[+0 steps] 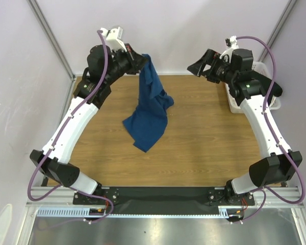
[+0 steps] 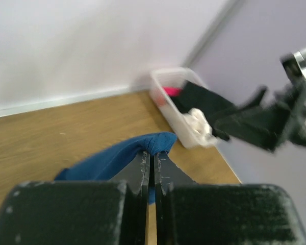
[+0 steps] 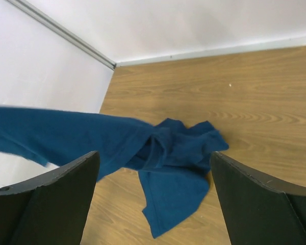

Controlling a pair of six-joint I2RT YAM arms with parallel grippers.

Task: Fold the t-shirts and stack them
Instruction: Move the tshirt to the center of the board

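Hanging, top view: the dark blue t-shirt [image 1: 150,109] drapes from the left gripper [image 1: 139,64], which is clamped on its upper edge. Its lower end lies crumpled on the wooden surface [image 1: 204,138].
Right side, top view: the right gripper [image 1: 199,69] is raised with jaws spread wide, apart from the cloth and holding nothing. The white basket [image 1: 233,104] sits at the surface's right edge.
Left wrist view: fingers pinched together on a blue fold. The basket beyond holds a black t-shirt [image 2: 204,99], pink cloth [image 2: 171,92] and cream-white cloth [image 2: 196,120].
Right wrist view: fingers stand wide apart. The blue t-shirt stretches across beyond them, its bunched end on the surface.
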